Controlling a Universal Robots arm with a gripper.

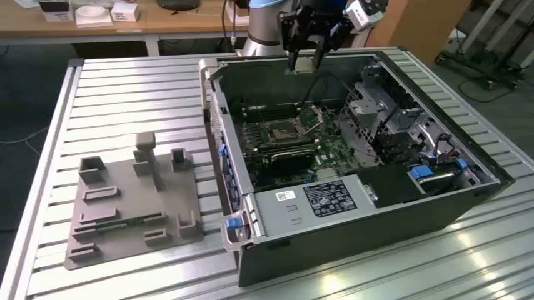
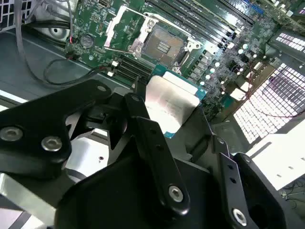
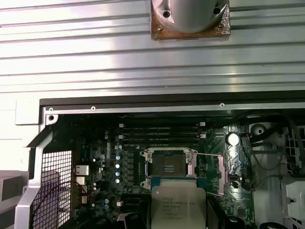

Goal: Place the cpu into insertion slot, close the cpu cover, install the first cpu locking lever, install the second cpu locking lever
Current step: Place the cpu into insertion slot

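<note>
My gripper point(image 1: 303, 61) hangs over the far wall of the open computer case point(image 1: 351, 206), shut on the cpu point(image 1: 302, 65). In both wrist views the cpu point(image 2: 172, 101) point(image 3: 178, 206) shows its silvery top between the black fingers point(image 2: 143, 124). It is held well above the motherboard and apart from it. The insertion slot point(image 1: 281, 130) point(image 2: 164, 45) point(image 3: 167, 167) lies bare, its dark pin field showing. Beside the slot the cpu cover point(image 1: 316, 117) point(image 2: 116, 24) stands swung up, and thin wire levers are raised next to it.
Long memory slots point(image 3: 159, 135) run beside the socket. A metal drive cage point(image 1: 379, 109) and loose cables point(image 2: 47, 71) crowd one side of the case. A grey fixture plate point(image 1: 134, 200) lies on the slatted table point(image 1: 125, 94) at the exterior view's left.
</note>
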